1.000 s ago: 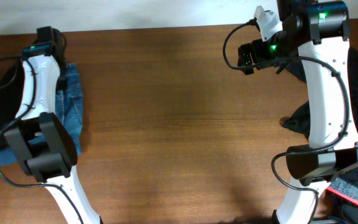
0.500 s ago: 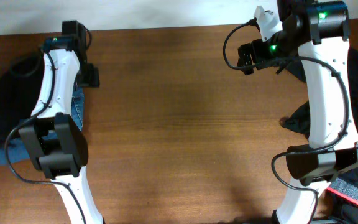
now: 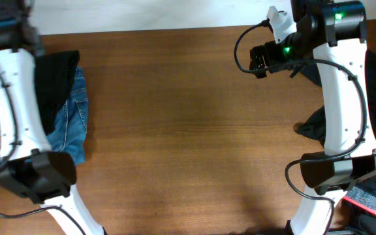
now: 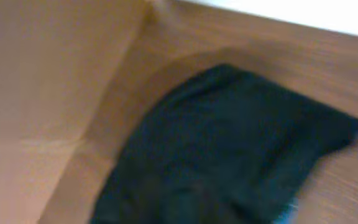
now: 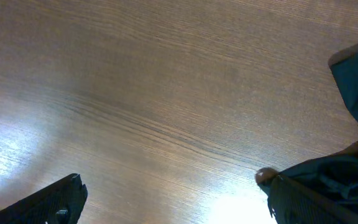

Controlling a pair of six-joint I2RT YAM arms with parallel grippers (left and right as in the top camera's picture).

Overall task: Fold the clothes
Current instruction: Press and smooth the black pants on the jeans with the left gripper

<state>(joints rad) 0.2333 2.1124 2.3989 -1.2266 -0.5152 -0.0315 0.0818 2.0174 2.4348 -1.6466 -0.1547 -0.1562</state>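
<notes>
Wooden surface (image 3: 175, 130): black garment (image 3: 56, 78) heaped over blue jeans (image 3: 70, 124) at left side. Left jaws closed, possibly on nothing, wrist view blurred; right jaws wide open, empty. Risks dragging both garments together, or lifting air.

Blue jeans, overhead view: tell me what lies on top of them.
A black garment overlaps the blue jeans at their far end. The left arm hides their left side, so the rest cannot be seen.

brown wood-grain table (image 3: 188, 117); pale strip (image 3: 142, 13) beyond far edge
</notes>
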